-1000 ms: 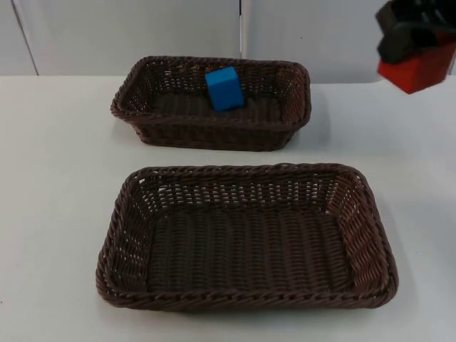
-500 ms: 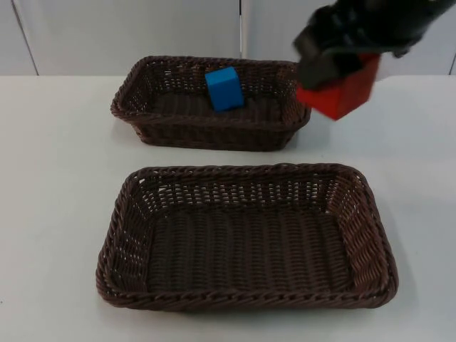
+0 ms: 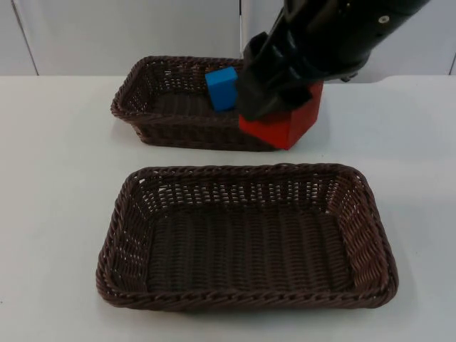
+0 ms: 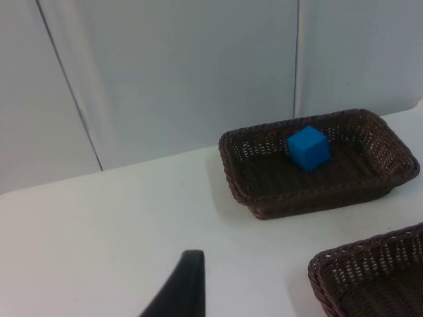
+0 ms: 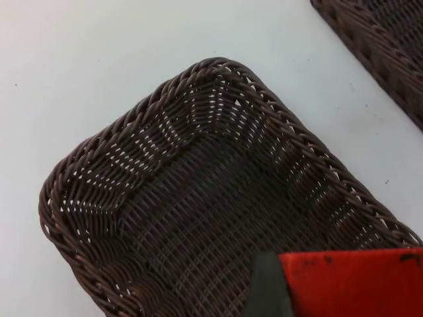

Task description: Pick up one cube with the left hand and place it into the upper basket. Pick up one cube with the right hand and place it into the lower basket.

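White table (image 3: pixel 57 178) bears upper basket (image 3: pixel 142 114) and lower basket (image 3: pixel 121 235).

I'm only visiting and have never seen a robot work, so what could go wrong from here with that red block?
The right pincer holds the red cube over the lower basket, while the blue cube already lies in the upper one. Released now, it might land on the lower basket's rim. The empty lower basket is its goal. The cube looks tilted in the grip, so it might slip. The left pincer waits aside.
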You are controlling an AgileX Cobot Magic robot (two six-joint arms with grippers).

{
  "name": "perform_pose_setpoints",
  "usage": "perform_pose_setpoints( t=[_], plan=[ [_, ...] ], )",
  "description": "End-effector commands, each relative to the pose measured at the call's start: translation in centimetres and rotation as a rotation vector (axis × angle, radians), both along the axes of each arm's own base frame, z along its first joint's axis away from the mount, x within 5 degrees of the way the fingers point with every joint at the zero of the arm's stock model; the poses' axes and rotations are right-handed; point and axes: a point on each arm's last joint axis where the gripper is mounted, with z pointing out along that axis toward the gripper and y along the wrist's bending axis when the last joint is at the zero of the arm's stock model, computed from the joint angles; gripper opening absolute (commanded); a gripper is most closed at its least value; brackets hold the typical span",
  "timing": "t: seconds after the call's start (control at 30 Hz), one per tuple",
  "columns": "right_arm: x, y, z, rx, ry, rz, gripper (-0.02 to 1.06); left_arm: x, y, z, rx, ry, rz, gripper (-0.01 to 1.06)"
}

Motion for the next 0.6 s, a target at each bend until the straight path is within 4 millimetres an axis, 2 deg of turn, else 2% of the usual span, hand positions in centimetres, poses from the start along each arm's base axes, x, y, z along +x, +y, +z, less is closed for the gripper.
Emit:
perform_pose_setpoints(
  t=[0.0, 0.27, 0.57],
  plan=[
    [-0.1, 0.1, 0.7, 0.019, -0.027, 0.010, 0.00, 0.0, 0.0, -0.2, -0.001, -0.001, 0.000, 0.98],
    [0.1, 0.2, 0.5, 0.042, -0.050, 0.011, 0.00, 0.0, 0.0, -0.2, -0.001, -0.001, 0.000, 0.98],
    [0.6, 0.8, -2.7, 0.034, -0.032, 0.010, 0.00, 0.0, 0.0, -0.2, -0.002, 0.000, -0.001, 0.98]
  ],
)
